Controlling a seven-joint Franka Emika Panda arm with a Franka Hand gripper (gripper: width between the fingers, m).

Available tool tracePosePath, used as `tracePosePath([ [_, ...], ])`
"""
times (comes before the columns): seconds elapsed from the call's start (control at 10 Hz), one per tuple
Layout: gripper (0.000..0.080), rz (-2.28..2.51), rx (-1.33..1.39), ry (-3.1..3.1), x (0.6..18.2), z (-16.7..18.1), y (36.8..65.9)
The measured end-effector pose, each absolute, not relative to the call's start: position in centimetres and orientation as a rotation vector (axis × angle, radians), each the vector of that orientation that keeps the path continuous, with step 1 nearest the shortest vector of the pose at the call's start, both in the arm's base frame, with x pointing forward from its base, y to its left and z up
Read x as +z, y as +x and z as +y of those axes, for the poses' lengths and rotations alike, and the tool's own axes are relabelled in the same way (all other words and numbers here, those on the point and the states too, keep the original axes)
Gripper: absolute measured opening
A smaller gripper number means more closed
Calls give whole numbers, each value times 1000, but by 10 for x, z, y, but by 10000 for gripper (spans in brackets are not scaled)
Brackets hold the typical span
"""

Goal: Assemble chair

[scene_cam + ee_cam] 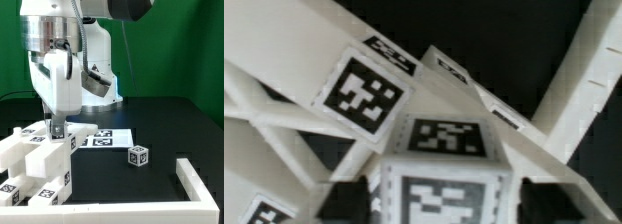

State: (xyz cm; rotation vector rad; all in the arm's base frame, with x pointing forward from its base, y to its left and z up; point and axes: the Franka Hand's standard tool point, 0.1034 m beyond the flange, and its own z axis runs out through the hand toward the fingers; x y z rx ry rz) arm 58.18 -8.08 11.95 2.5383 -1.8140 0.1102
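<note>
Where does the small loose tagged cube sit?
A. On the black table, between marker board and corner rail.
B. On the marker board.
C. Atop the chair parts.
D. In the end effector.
A: the small tagged cube rests on bare black table, apart from the marker board and the corner rail.

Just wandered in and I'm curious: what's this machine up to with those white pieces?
A robot arm is building a white chair. Its fingers are down at the chair pieces stacked at the exterior view's left; whether they grip anything is unclear. A small tagged cube lies apart on the black table, beside the marker board.
</note>
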Motion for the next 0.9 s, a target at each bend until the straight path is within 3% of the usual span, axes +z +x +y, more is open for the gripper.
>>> tracePosePath([
  [0.1,566,-1753,110,2577,120,-80,582],
  [0.2,632,-1639,113,2645,121,-78,584],
  [0.9,649,-525,106,3019,122,-78,585],
])
